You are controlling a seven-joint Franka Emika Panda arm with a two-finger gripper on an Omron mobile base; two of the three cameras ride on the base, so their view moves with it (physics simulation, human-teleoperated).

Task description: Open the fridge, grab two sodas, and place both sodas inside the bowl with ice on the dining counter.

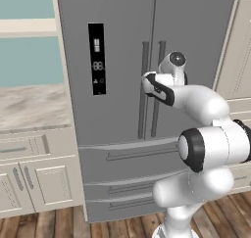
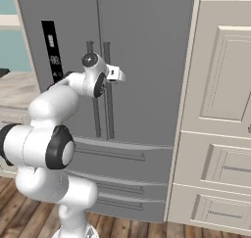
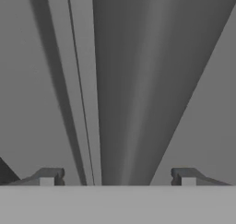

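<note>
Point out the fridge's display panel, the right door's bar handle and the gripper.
display panel (image 1: 97,59): left base view, middle of the black strip on the left door.
right door's bar handle (image 3: 133,94): hand view, the wide bar's front face.
gripper (image 3: 117,177): hand view, midway between the two tips.

Flat, even rendered light without glare lies on the fridge (image 1: 122,85). Its handles cast soft shadows. The hand view is dim grey, the close handle (image 3: 133,103) blurred and smooth.
</note>
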